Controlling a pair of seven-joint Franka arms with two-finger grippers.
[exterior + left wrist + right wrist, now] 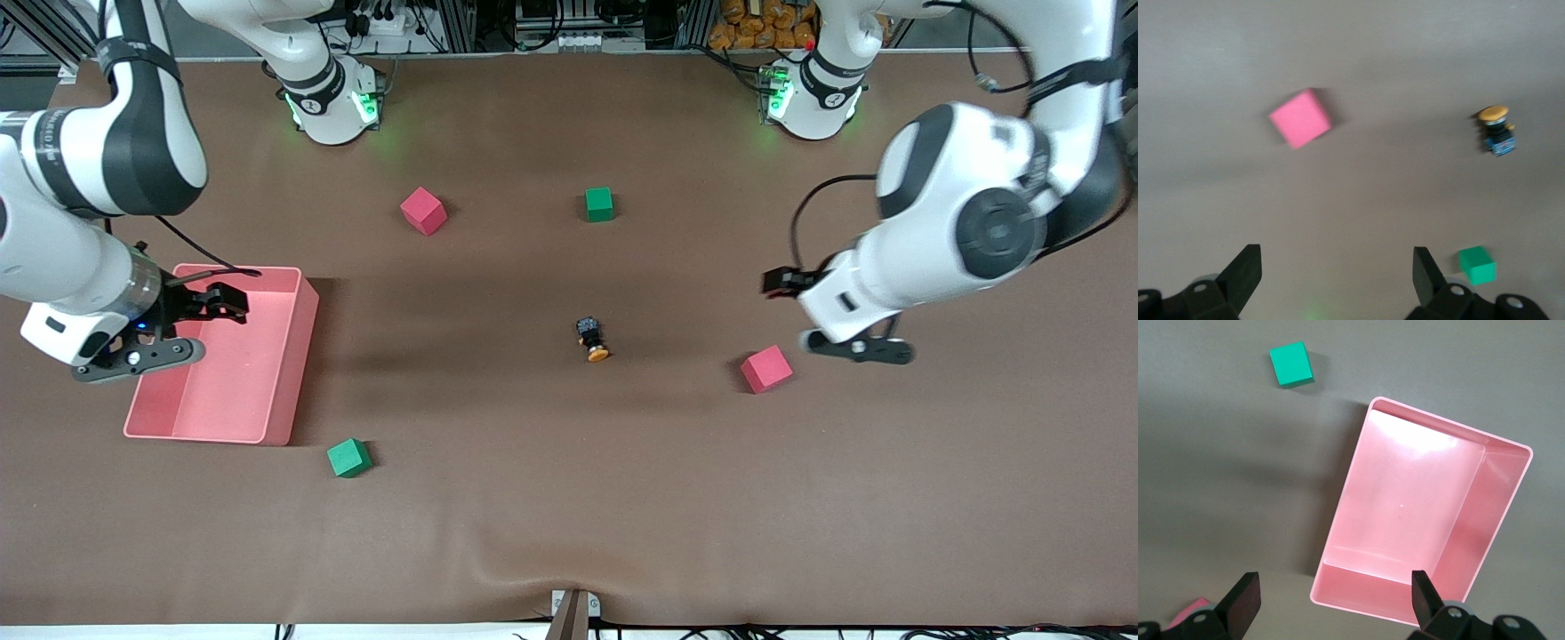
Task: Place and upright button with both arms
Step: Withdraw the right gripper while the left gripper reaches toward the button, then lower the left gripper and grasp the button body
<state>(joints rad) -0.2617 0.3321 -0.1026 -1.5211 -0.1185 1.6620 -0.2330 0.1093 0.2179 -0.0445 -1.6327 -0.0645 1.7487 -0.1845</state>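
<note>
Button (592,340) lies on its side mid-bench (569,498). Left gripper (822,316) released over bare bench; right gripper (191,324) released over pink bin (293,373).

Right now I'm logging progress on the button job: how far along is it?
Nothing looks done: the button lies on its side on the brown table, untouched. In hand: nothing. The left gripper hangs open over the table beside a red cube; the right gripper hangs open over the pink bin. Grasping, placing and uprighting remain.
</note>
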